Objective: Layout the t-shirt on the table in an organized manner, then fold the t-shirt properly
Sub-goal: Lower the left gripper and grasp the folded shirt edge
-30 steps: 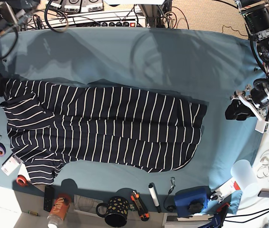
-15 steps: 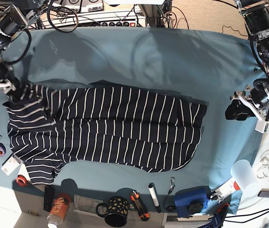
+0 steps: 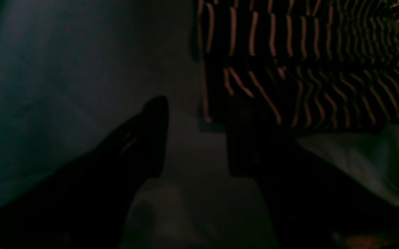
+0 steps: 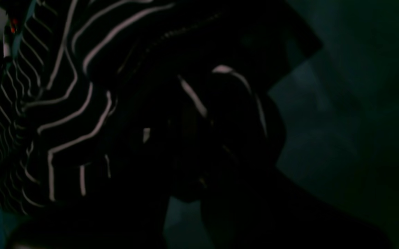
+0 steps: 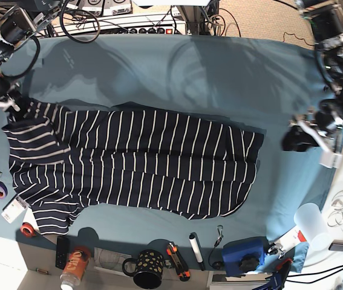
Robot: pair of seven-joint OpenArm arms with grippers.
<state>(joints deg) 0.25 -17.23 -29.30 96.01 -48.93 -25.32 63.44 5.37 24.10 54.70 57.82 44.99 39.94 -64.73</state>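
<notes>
Base view: the t-shirt [image 5: 129, 163] is spread lengthwise across the middle of the desk [image 5: 219, 78], its sleeve end at the desk edge on the right arm's side and its hem end well short of the opposite edge. Since a second ago, the right end effector [image 5: 6, 106] has been brought down onto the far sleeve corner and its jaws have been drawn in. That corner, seen folded over the body a second ago, still lies much the same. The laying-out step is therefore judged to be under way, with the sleeve still to be opened flat; folding is not yet begun.

The left end effector [image 5: 298, 138] is held beyond the hem end, apart from the cloth, much as it was a second ago. In the left wrist view its jaws [image 3: 196, 138] are seen wide apart with nothing between them.

The right wrist view is very dark. Striped cloth is seen bunched over the dark finger shapes, so a pinch on the t-shirt is taken as likely, but the contact itself cannot be made out. The near sleeve lies crumpled by the tools at the near edge.
</notes>
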